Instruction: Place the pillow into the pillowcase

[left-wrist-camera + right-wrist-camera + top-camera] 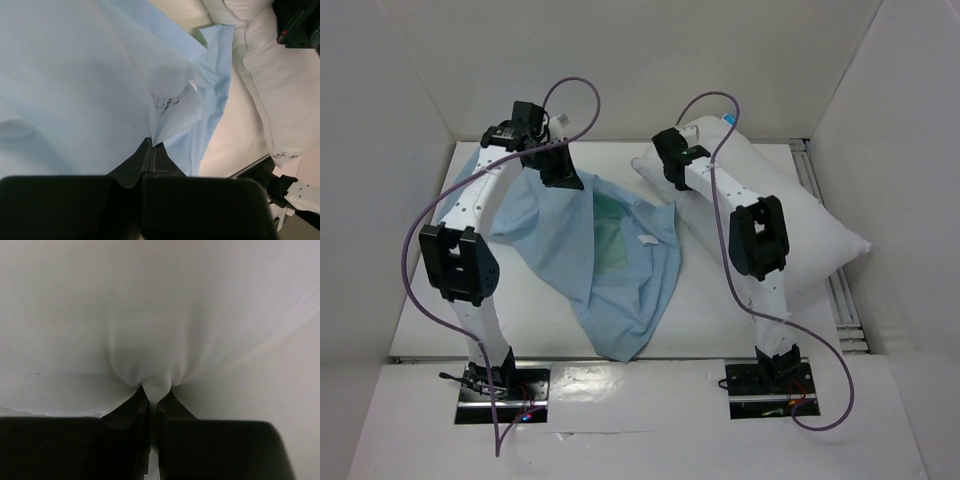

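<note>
The light blue pillowcase (620,290) lies limp across the middle of the table, a patch of its sea-green inside (613,238) showing at the mouth. My left gripper (565,180) is at its far edge, held off the table. In the left wrist view the left gripper (152,146) is shut on a pinched edge of the pillowcase (75,90). The plump white pillow (810,235) lies at the right, under my right arm. My right gripper (672,178) sits at its far left end. In the right wrist view the right gripper (157,394) is shut on a puckered fold of the pillow (160,310).
White walls close the table in at the back and on both sides. An aluminium rail (842,300) runs along the table's right edge, close to the pillow. Purple cables (575,95) loop above both arms. Bare tabletop (710,310) shows between pillowcase and pillow.
</note>
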